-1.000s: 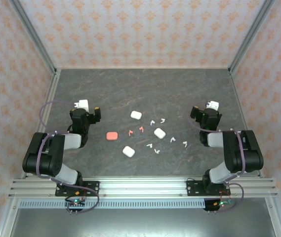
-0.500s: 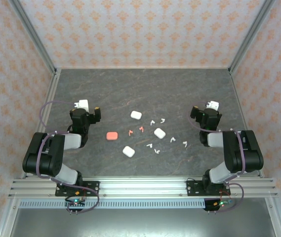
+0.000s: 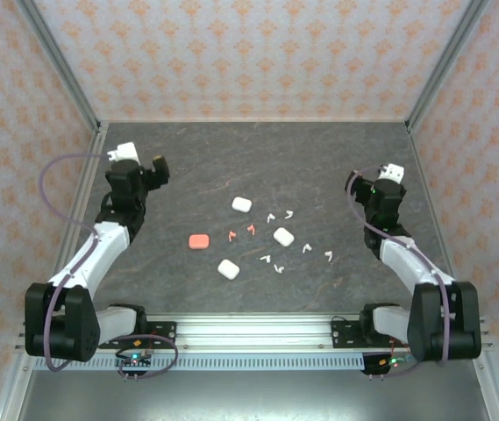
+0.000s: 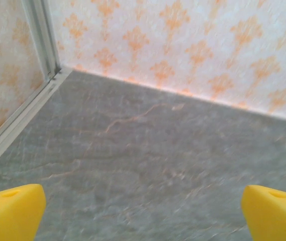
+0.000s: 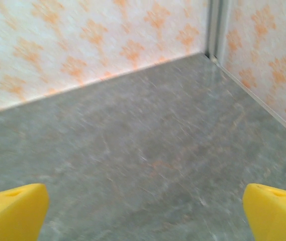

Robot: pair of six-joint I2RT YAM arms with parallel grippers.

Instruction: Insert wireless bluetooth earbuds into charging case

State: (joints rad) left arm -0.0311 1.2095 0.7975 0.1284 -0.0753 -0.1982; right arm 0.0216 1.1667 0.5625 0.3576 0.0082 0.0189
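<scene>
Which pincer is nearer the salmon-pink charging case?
Left. The left pincer sits farther back and left of the salmon-pink charging case, open. The right pincer, also open, is much farther off on its right side, past the scattered earbuds.

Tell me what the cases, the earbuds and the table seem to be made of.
Cases: probably smooth plastic, white or pink; rounded, even in colour. Earbuds: likely the same plastic, though too small to judge. Table: dark grey with pale veins, matte; stone-look laminate or mat, I cannot tell which.
</scene>
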